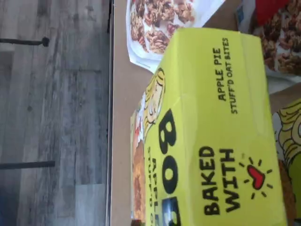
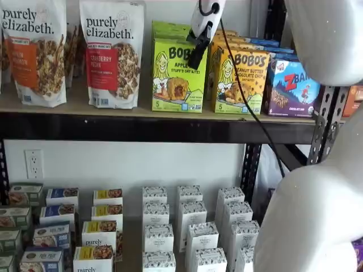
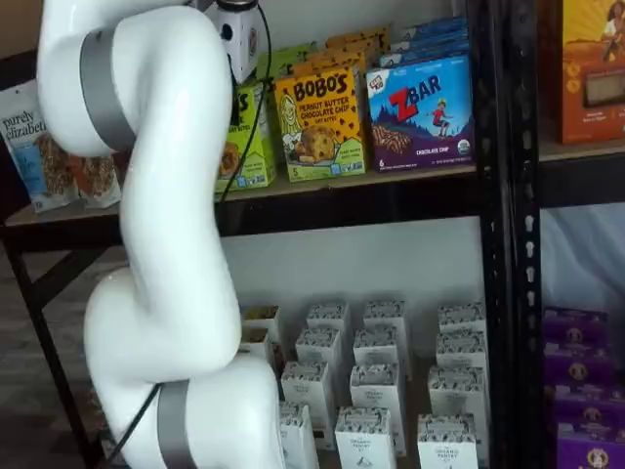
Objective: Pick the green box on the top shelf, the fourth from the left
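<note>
The green box [image 2: 178,76] stands on the top shelf [image 2: 142,113] between a granola bag and a yellow-orange Bobo's box. In a shelf view my gripper [image 2: 194,59] hangs from above, its black fingers slanting down over the box's upper right corner. They show side-on, so I cannot tell whether there is a gap or whether they touch the box. Elsewhere the arm covers most of the green box [image 3: 251,137], and only the gripper's white body [image 3: 240,39] shows above it. The wrist view is filled by the green box [image 1: 211,132], seen close from above.
A cranberry pecan granola bag [image 2: 112,54] stands left of the green box. The peanut butter Bobo's box [image 2: 241,79] and a blue ZBar box [image 2: 292,88] stand to its right. Several small white boxes [image 2: 190,226] sit on the lower surface. A black upright [image 3: 498,195] bounds the shelf.
</note>
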{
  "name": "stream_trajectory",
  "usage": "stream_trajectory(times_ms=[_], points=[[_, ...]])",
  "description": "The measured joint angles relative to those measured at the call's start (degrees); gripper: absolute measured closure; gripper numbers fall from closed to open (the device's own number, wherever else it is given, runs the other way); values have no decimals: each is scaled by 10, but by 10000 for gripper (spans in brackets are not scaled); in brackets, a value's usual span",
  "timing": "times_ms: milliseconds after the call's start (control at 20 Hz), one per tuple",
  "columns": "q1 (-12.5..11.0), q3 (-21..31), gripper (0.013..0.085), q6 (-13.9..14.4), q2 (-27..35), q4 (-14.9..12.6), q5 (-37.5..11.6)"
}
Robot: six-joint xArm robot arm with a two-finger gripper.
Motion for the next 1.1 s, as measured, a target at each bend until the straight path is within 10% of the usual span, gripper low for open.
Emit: stream_trajectory(times_ms=[1100], points=[[5,-17,490,7,6,-9,12]])
